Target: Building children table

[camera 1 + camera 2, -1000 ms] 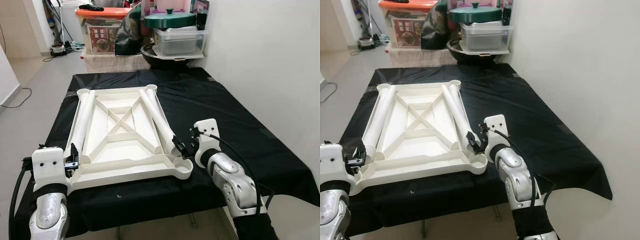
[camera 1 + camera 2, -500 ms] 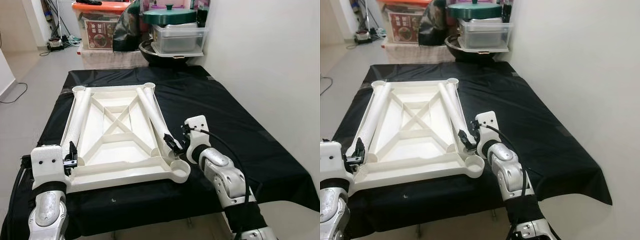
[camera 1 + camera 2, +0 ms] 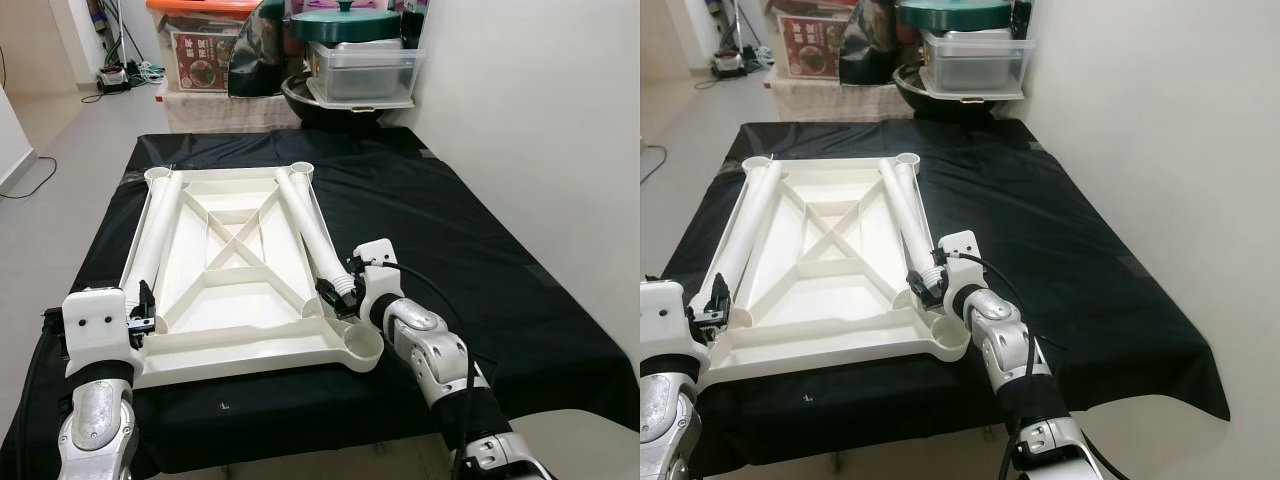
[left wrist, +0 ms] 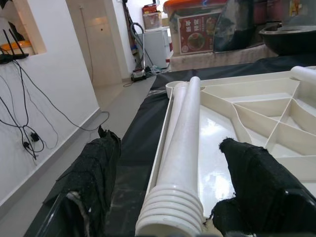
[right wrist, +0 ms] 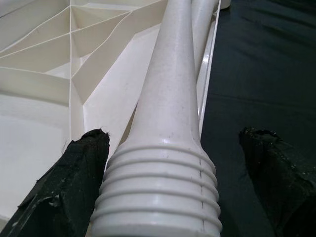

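The upturned tabletop (image 3: 240, 290) lies near the desk's (image 3: 480, 260) front edge. Both the left gripper (image 4: 168, 192) and right gripper (image 5: 163, 192) straddle loose legs (image 3: 315, 235) with fingers apart; an off-centre closure could roll them away.

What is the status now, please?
Left gripper open around threaded end of left leg. Right gripper open around right leg. Both legs lying on upturned tabletop. Nothing blocking.

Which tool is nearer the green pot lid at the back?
Right. The right tool sits at the right table leg's ribbed end; the left tool is across the tabletop, farther from the green pot lid.
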{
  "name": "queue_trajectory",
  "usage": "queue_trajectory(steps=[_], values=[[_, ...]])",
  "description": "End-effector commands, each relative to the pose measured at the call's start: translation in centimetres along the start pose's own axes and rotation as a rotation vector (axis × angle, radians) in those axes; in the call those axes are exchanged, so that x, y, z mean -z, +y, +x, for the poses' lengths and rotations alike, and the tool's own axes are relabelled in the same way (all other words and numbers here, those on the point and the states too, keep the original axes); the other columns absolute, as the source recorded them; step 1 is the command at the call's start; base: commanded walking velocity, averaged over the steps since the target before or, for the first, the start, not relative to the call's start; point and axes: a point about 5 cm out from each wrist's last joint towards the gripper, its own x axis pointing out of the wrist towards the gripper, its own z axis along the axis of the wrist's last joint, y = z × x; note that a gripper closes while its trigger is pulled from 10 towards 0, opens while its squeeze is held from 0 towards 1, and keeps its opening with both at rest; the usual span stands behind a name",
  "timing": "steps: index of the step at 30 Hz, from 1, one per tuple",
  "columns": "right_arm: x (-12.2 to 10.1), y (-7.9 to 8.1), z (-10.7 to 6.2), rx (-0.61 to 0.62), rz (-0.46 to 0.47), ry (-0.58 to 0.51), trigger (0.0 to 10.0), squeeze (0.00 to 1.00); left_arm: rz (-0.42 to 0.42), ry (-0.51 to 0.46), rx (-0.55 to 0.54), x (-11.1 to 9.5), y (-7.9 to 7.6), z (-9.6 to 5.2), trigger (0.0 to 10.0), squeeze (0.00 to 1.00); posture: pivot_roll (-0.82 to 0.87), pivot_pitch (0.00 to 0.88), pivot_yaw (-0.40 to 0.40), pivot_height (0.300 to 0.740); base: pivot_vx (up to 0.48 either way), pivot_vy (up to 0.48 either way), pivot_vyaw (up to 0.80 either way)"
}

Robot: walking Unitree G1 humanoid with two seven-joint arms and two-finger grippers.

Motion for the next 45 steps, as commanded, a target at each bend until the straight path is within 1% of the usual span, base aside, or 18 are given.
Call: queue_trajectory(steps=[1, 5, 10, 13, 20, 27, 31, 42, 43, 44, 45], values=[[0.6, 0.3, 0.0, -0.017, 0.020, 0.019, 10.0, 0.00, 0.010, 0.016, -0.003, 0.2, -0.1, -0.1, 10.0, 0.00, 0.09, 0.000, -0.066, 0.740, 0.000, 0.000, 0.00], [1.3, 0.8, 0.3, -0.032, 0.028, 0.035, 10.0, 0.00, 0.011, 0.021, 0.000, 0.4, -0.3, 0.0, 10.0, 0.00, 0.09, 0.000, -0.066, 0.740, 0.000, 0.000, 0.00], [1.8, 0.6, 0.5, -0.027, 0.033, 0.046, 10.0, 0.00, 0.011, 0.019, 0.001, 0.4, -0.4, 0.1, 10.0, 0.00, 0.09, 0.000, -0.069, 0.740, 0.000, 0.000, 0.00], [2.2, 0.5, 0.6, -0.026, 0.052, 0.063, 10.0, 0.00, 0.013, 0.021, 0.004, 0.6, -0.4, 0.1, 10.0, 0.00, 0.09, 0.000, -0.070, 0.740, 0.000, 0.000, 0.00], [2.1, 0.5, 0.7, -0.019, 0.069, 0.045, 10.0, 0.00, 0.011, 0.020, 0.007, 0.6, -0.6, 0.2, 10.0, 0.00, 0.09, 0.000, -0.071, 0.740, 0.000, 0.000, 0.00], [1.1, 0.7, 0.8, -0.027, 0.102, -0.031, 10.0, 0.00, 0.008, 0.018, 0.017, 0.6, -0.9, 0.3, 10.0, 0.00, 0.08, 0.000, -0.067, 0.740, 0.000, 0.000, 0.00], [1.2, 0.9, 0.9, -0.039, 0.099, -0.041, 10.0, 0.00, 0.007, 0.019, 0.019, 0.7, -1.0, 0.3, 10.0, 0.00, 0.08, 0.000, -0.067, 0.740, 0.000, 0.000, 0.00], [1.6, 1.2, 1.1, -0.048, 0.105, -0.026, 10.0, 0.00, 0.009, 0.021, 0.016, 0.7, -1.0, 0.3, 10.0, 0.00, 0.09, 0.000, -0.073, 0.740, 0.000, 0.000, 0.00], [1.6, 1.2, 1.1, -0.048, 0.106, -0.027, 9.6, 0.00, 0.009, 0.021, 0.015, 0.7, -1.0, 0.3, 10.0, 0.00, 0.09, 0.000, -0.074, 0.740, 0.000, 0.000, 0.00], [1.6, 1.2, 1.1, -0.050, 0.108, -0.030, 7.7, 0.00, 0.009, 0.021, 0.014, 0.7, -1.0, 0.3, 10.0, 0.00, 0.09, 0.000, -0.074, 0.740, 0.000, 0.000, 0.00], [1.7, 1.3, 1.1, -0.050, 0.109, -0.030, 4.5, 0.00, 0.008, 0.021, 0.013, 0.7, -1.0, 0.3, 10.0, 0.00, 0.09, 0.000, -0.075, 0.740, 0.000, 0.000, 0.00]])
